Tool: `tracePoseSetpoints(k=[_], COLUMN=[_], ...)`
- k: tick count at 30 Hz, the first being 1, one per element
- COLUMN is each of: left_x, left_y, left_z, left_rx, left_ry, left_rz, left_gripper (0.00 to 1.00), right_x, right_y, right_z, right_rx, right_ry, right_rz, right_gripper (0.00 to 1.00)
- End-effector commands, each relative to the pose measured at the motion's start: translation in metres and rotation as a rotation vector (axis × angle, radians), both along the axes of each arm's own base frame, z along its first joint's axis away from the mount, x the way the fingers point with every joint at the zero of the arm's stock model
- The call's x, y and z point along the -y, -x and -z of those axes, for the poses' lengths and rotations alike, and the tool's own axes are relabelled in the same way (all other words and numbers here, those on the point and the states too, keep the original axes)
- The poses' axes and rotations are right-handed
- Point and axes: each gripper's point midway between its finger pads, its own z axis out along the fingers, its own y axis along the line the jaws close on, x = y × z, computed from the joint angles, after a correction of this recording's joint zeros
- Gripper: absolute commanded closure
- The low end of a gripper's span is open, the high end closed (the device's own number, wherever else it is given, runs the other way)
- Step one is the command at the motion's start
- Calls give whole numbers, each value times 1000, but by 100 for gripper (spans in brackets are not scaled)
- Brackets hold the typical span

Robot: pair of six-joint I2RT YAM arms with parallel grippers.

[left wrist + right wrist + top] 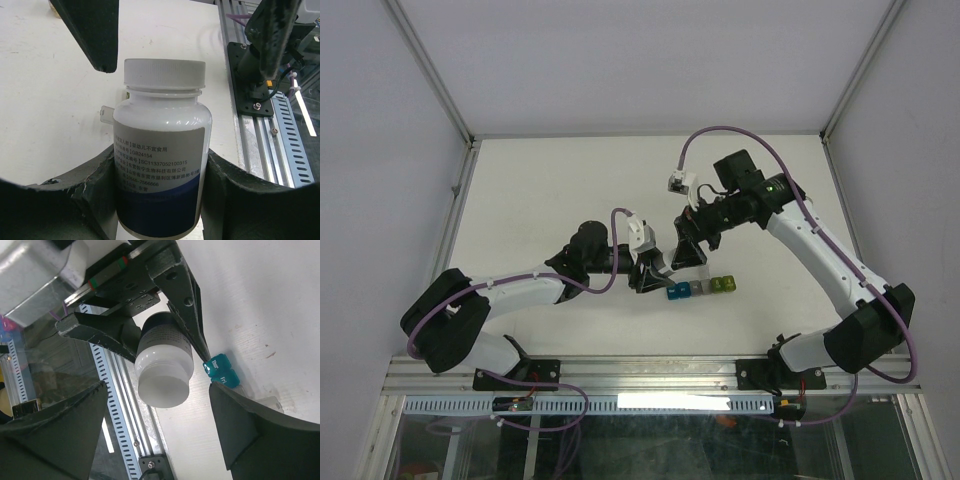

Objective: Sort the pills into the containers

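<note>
In the left gripper (160,170), the bottle (161,115) shows lettering.

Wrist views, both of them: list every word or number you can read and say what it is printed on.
"GB24154": grey label of the white-capped bottle.
"SC11337052100315": same label, next line down.
"婴幼儿不宜食用": same label, top line; the other Chinese lines and a number below are too blurred.
"Thur", "Fri": two blue-green lids of the containers, small, so likely rather than sure.
</note>
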Motion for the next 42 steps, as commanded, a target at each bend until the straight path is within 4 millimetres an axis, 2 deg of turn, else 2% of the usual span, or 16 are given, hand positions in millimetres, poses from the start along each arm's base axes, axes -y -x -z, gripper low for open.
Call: tracePoseSetpoints(k=[1, 11, 16, 21, 24, 26, 29, 33, 35, 38, 42], left_x=[4, 3, 3, 1, 1, 1, 2, 1, 1, 0, -2], left_y=[-2, -3, -2, -2, 0, 1, 3, 4, 4, 4, 5], left_z=[-18, -18, -17, -16, -16, -16, -16, -16, -15, -15, -15], left_rx=[40, 41, 39, 42, 40, 38, 35, 31, 31, 32, 37], left_ry=[48, 46, 45, 41, 40, 41, 42, 40, 38, 36, 36], left_rz=[8, 1, 0, 0, 8, 15, 25, 28, 27, 25, 21], left_gripper=[100, 100, 100, 100, 100, 100, 100, 100, 100, 100, 100], right_x=[-5, -9, -9, -9, -8, -7, -4, 4, -2, -7, -7], right_y=[-6, -1, -1, 4, 9, 10, 8, 6, -2, -8, -7], right_z=[-6, 1, -1, -7, -13, -16, -13, -1, -3, -4, -2], right_rx=[4, -13, 3, 75, 198, 384, 632, 884, 918, 945, 924], right_ry=[-14, 12, 25, -7, -66, -116, -150, -159, -170, -178, -179], right_rz=[38, -6, -28, -136, -280, -433, -648, -984, -1007, -1013, -1000], right_gripper=[17, 44, 68, 77, 84, 87, 100, 100, 100, 95, 94])
